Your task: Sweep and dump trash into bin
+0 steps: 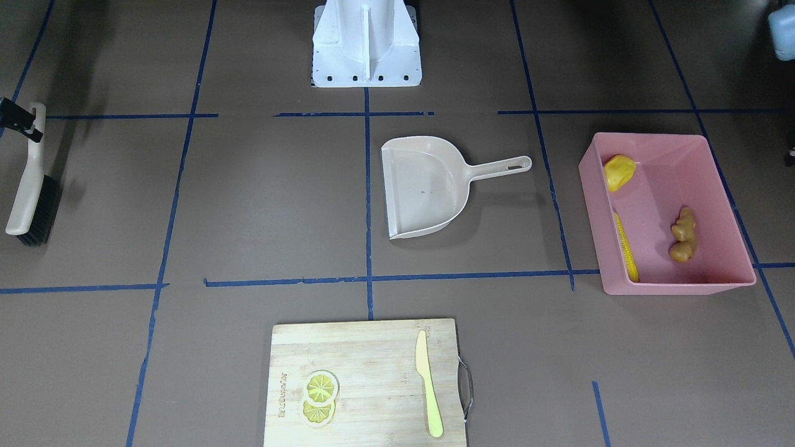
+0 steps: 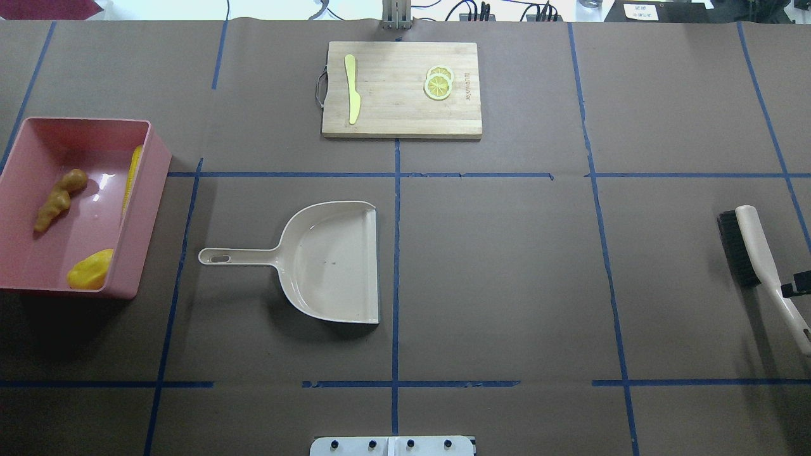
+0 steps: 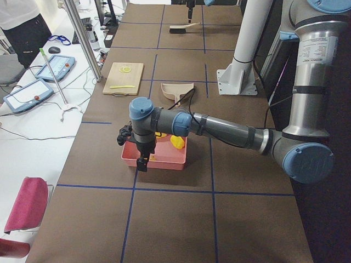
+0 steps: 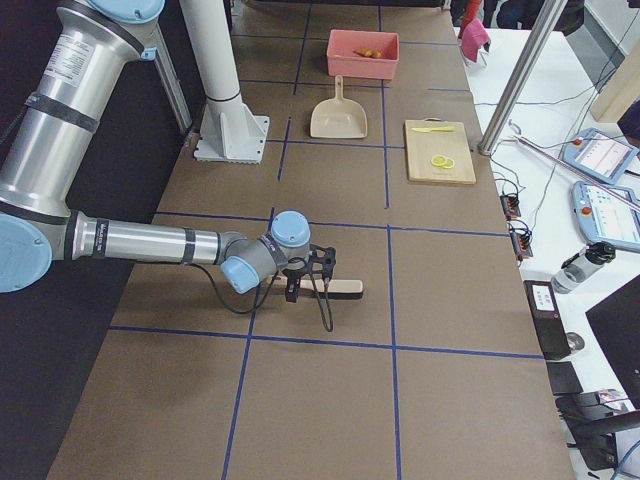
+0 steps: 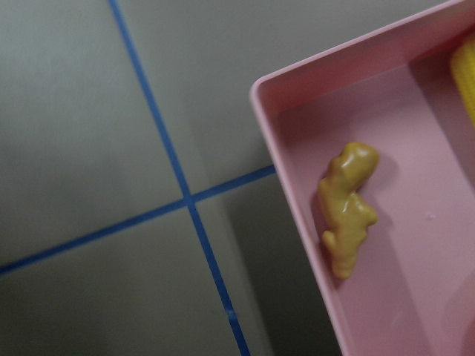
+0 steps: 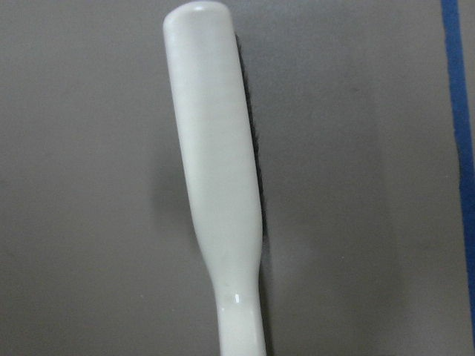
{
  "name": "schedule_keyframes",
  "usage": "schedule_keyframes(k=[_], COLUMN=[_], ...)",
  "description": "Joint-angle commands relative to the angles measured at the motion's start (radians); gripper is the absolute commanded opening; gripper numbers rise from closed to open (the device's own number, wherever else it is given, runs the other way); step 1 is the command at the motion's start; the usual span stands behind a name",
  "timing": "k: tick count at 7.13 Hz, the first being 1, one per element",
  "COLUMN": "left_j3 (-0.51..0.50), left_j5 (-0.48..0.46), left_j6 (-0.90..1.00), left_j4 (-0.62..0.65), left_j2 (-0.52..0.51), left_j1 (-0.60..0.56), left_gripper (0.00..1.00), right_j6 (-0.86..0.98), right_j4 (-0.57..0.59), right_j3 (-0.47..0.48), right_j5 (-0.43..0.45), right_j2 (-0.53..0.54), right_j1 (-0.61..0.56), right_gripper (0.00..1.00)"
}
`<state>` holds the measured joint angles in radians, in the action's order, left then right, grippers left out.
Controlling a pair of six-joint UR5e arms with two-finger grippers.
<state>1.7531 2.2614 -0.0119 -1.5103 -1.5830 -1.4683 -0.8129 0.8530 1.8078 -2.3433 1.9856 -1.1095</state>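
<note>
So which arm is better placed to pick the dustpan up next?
Left. The dustpan points its handle toward the pink bin, where the left gripper hangs; the right gripper is at the brush, far across.

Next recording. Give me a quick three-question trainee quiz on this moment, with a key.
1. True or false: the dustpan has something in it.
2. How many items lie in the pink bin? A one, B two, C three.
3. Which item shares the cutting board with the lemon slices?
Key: 1 false, it is empty. 2 C: corn cob, potato-like lump, ginger root. 3 The pale knife.
</note>
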Motion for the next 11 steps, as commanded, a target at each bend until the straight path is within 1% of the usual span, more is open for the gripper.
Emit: schedule_keyframes(k=[1,2,3,4,5,6,7,9,10,11], left_j3=[-0.032,-0.044,-0.059,-0.079,-0.086,-0.092,-0.102,-0.125,-0.113,-0.138], left_j5=[0.152,0.164,0.153,0.1,0.092,0.121,0.136,0.129,0.125,0.125], left_j6=[-0.068,0.01,0.035,0.035,0.033,0.033,0.033,0.033,0.032,0.032], left_j4=[-0.025,-0.056,-0.059,-0.092,-0.097,-0.102,-0.096,-0.105,-0.102,-0.105], left_j2=[0.036,0.038,0.038,0.028,0.031,0.04,0.04,0.04,0.041,0.043], left_j1=[-0.067,-0.067,-0.066,-0.066,-0.066,-0.072,-0.072,-0.073,-0.075,-0.078], left_gripper=[1.0,1.0,1.0,1.0,1.0,1.0,1.0,1.0,1.0,1.0], right_j6=[0.129,0.299,0.421,0.53,0.556,0.561,0.581,0.708,0.772,0.779], right_j4=[0.076,0.201,0.386,0.511,0.552,0.598,0.629,0.696,0.786,0.825], right_j3=[-0.007,-0.007,0.002,0.002,0.011,0.016,0.019,0.027,0.051,0.065], right_j5=[-0.008,-0.017,-0.021,-0.022,-0.021,-0.021,-0.016,-0.017,-0.024,-0.025], right_j2=[-0.007,-0.023,-0.081,-0.137,-0.163,-0.165,-0.181,-0.182,-0.185,-0.206], right_j1=[-0.099,-0.189,-0.263,-0.324,-0.39,-0.456,-0.457,-0.45,-0.446,-0.449], right_gripper=[1.0,1.0,1.0,1.0,1.0,1.0,1.0,1.0,1.0,1.0])
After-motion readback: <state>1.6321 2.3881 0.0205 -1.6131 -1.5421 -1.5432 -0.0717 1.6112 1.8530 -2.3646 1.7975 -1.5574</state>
